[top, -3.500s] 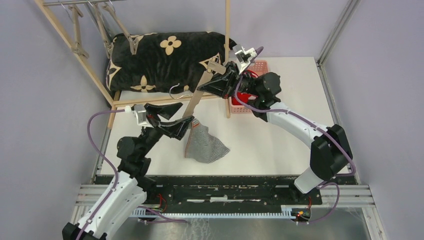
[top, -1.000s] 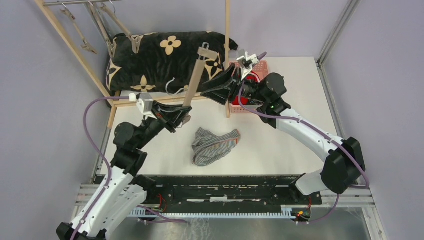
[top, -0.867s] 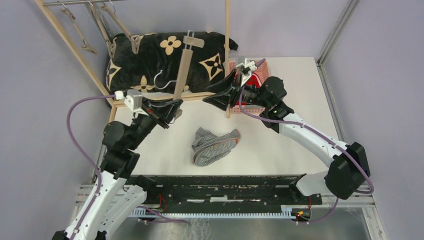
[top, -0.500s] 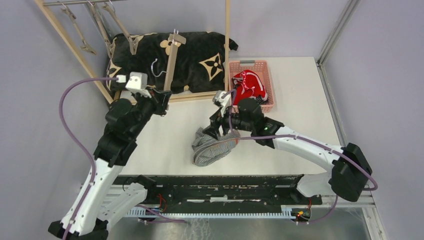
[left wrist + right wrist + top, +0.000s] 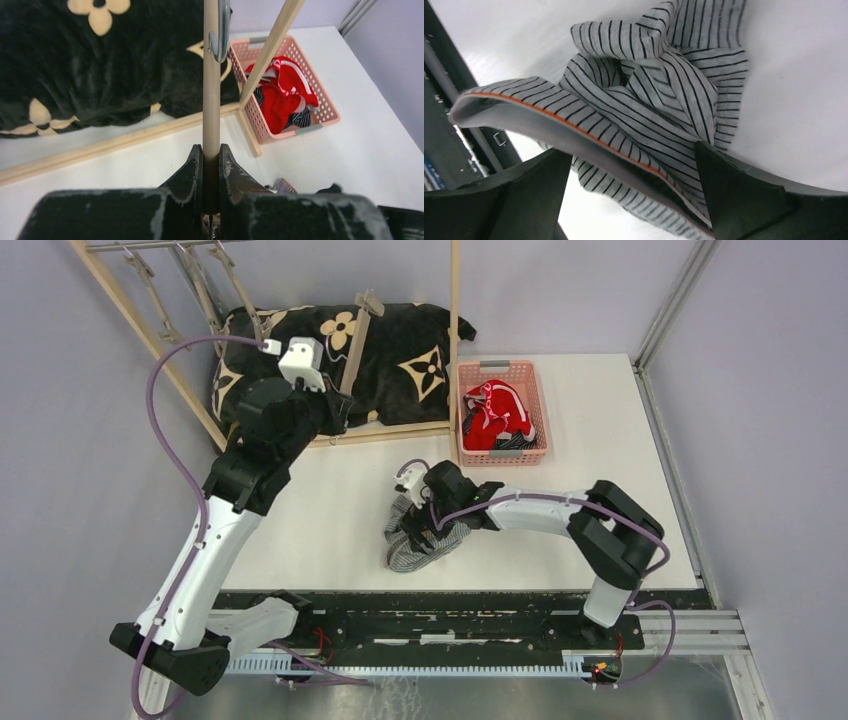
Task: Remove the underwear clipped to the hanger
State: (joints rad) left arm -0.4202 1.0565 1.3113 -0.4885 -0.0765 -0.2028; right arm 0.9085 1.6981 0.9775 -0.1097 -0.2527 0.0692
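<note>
Grey striped shorts (image 5: 649,115) half-hidden under spread right jaws; left jaws tight on hanger (image 5: 211,90).

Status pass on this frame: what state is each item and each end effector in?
hanger: clamped by left end effector, no cloth on it
left end effector: shut on hanger
grey underwear: crumpled on the table, unclipped
right end effector: open, straddling grey underwear
red underwear: bundled in pink basket

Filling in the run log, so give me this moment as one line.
left tool: shut on hanger | right tool: open, astride grey shorts on table | red shorts: in basket
</note>
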